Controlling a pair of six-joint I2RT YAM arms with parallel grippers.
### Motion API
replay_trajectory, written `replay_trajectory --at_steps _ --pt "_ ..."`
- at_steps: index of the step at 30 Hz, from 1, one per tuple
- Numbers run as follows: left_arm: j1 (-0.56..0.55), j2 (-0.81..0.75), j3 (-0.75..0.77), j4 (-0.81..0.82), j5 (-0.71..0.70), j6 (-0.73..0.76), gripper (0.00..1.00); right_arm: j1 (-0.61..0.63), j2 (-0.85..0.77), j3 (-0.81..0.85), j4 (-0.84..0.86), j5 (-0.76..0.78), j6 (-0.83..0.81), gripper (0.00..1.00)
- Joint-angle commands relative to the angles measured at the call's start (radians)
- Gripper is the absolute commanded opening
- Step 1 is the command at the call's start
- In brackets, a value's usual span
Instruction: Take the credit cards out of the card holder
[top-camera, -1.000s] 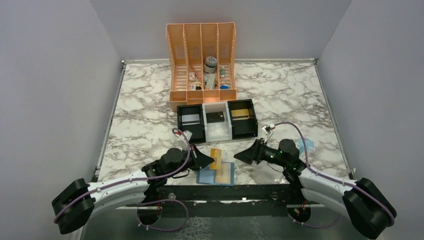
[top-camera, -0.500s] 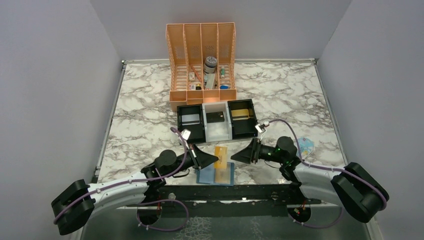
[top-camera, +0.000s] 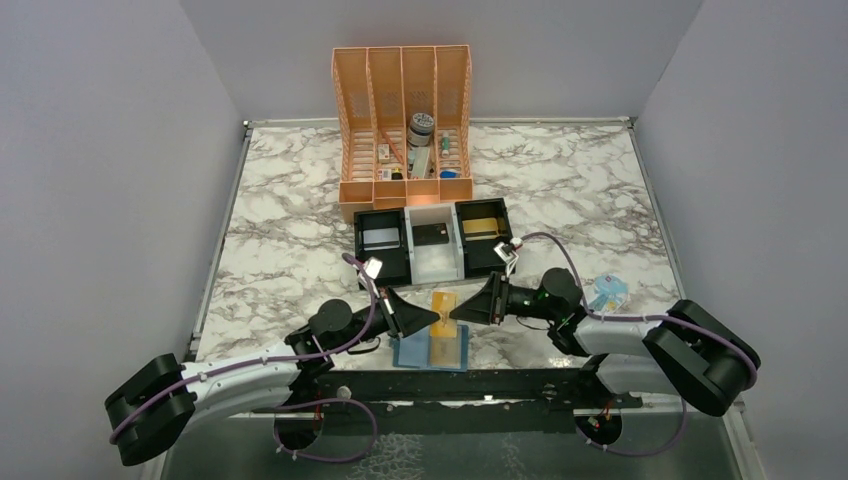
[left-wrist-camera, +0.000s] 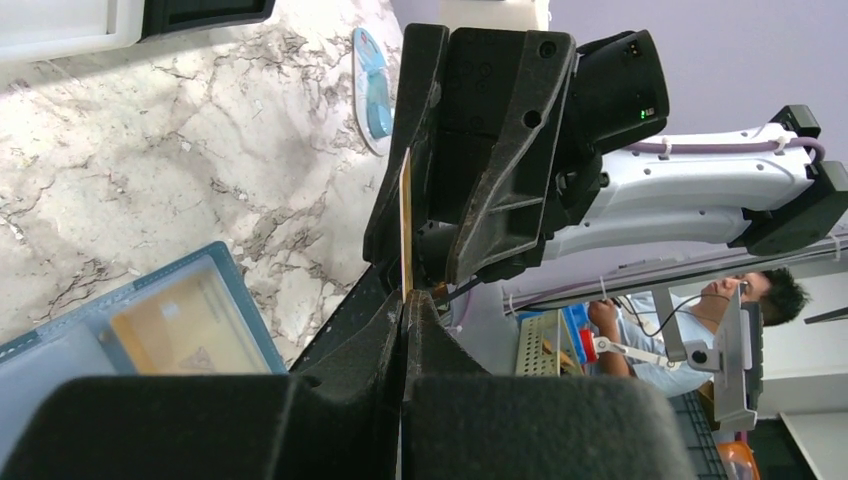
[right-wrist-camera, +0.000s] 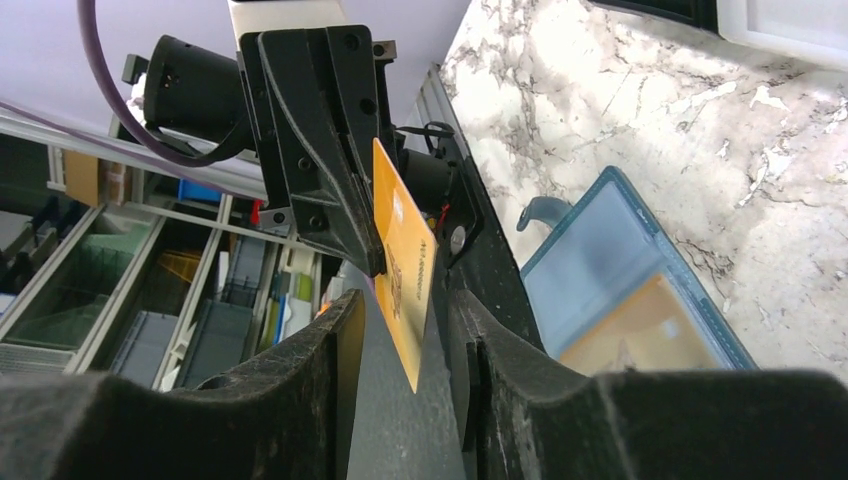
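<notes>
The blue card holder lies open at the table's near edge, with one gold credit card in its right pocket. My left gripper is shut on the left edge of a second gold credit card and holds it roughly flat above the holder. The left wrist view shows that card edge-on. My right gripper faces the left one, its jaws standing either side of the card's free end with a gap on both sides.
A black-and-white three-compartment tray sits behind the grippers and holds a silver card, a dark card and a gold card. Behind it stands an orange file rack. A pale blue packet lies right.
My right gripper has moved left up to the raised card and its jaws have narrowed around it. The left gripper has stayed shut on the card, lifting it slightly.
</notes>
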Motion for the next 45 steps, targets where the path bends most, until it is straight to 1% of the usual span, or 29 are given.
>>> replay_trajectory --at_steps 1,4,7,12,15,19,21,24,25,26,27,28,29,30,31,32,33,36,38,40,42,45 --pt "-0.001 -0.001 -0.022 0.069 0.024 -0.007 0.00 0.016 0.045 0.012 0.128 -0.029 0.032 0.34" --pt "-0.001 -0.004 -0.031 0.076 0.019 -0.012 0.00 0.019 0.068 -0.001 0.195 -0.040 0.051 0.29" --pt "-0.002 -0.009 -0.037 0.087 0.018 -0.015 0.00 0.022 0.083 -0.006 0.225 -0.048 0.061 0.22" --pt "-0.002 -0.013 -0.038 0.100 0.019 -0.015 0.00 0.031 0.105 0.003 0.250 -0.057 0.065 0.21" --pt "-0.002 -0.011 -0.038 0.105 0.023 -0.016 0.00 0.037 0.117 0.009 0.262 -0.061 0.068 0.18" --pt "-0.002 -0.009 -0.043 0.111 0.023 -0.020 0.00 0.039 0.132 0.010 0.283 -0.069 0.071 0.09" --pt "-0.002 -0.013 -0.047 0.111 0.022 -0.022 0.00 0.039 0.132 0.005 0.288 -0.066 0.066 0.02" --pt "-0.002 -0.025 -0.051 0.109 0.023 -0.008 0.00 0.039 0.113 -0.008 0.287 -0.041 0.048 0.01" --pt "0.001 -0.033 -0.041 0.085 0.026 0.010 0.14 0.039 0.099 -0.016 0.280 -0.019 0.042 0.01" --pt "0.008 -0.050 -0.013 0.006 0.027 0.043 0.29 0.033 0.073 -0.024 0.247 -0.001 0.028 0.01" --pt "0.015 -0.080 0.043 -0.112 0.025 0.090 0.44 0.025 0.039 -0.025 0.186 0.017 0.002 0.01" --pt "0.017 -0.100 0.107 -0.262 0.010 0.151 0.60 0.017 -0.001 -0.017 0.092 0.039 -0.039 0.01" --pt "0.018 -0.115 0.173 -0.394 -0.018 0.212 0.73 0.011 -0.045 0.000 -0.014 0.069 -0.084 0.01" --pt "0.018 -0.126 0.234 -0.527 -0.061 0.266 0.83 0.007 -0.091 0.023 -0.141 0.107 -0.142 0.01" --pt "0.019 -0.132 0.278 -0.633 -0.106 0.301 0.91 0.004 -0.137 0.051 -0.244 0.147 -0.201 0.01" --pt "0.020 -0.136 0.314 -0.710 -0.151 0.325 0.96 0.002 -0.179 0.075 -0.342 0.195 -0.255 0.01" --pt "0.021 -0.141 0.335 -0.772 -0.191 0.338 0.99 -0.002 -0.215 0.096 -0.422 0.244 -0.303 0.01" --pt "0.023 -0.153 0.361 -0.889 -0.279 0.345 0.99 -0.012 -0.286 0.185 -0.650 0.397 -0.436 0.01" --pt "0.022 -0.160 0.361 -0.936 -0.301 0.339 0.99 -0.016 -0.295 0.258 -0.794 0.502 -0.513 0.01" --pt "0.023 -0.172 0.355 -0.967 -0.308 0.332 0.99 -0.016 -0.284 0.326 -0.898 0.607 -0.588 0.01" --pt "0.024 -0.188 0.346 -0.982 -0.310 0.331 0.99 -0.017 -0.272 0.383 -0.955 0.684 -0.665 0.01" --pt "0.024 -0.213 0.330 -0.994 -0.311 0.324 0.99 -0.016 -0.239 0.439 -0.974 0.779 -0.786 0.01"
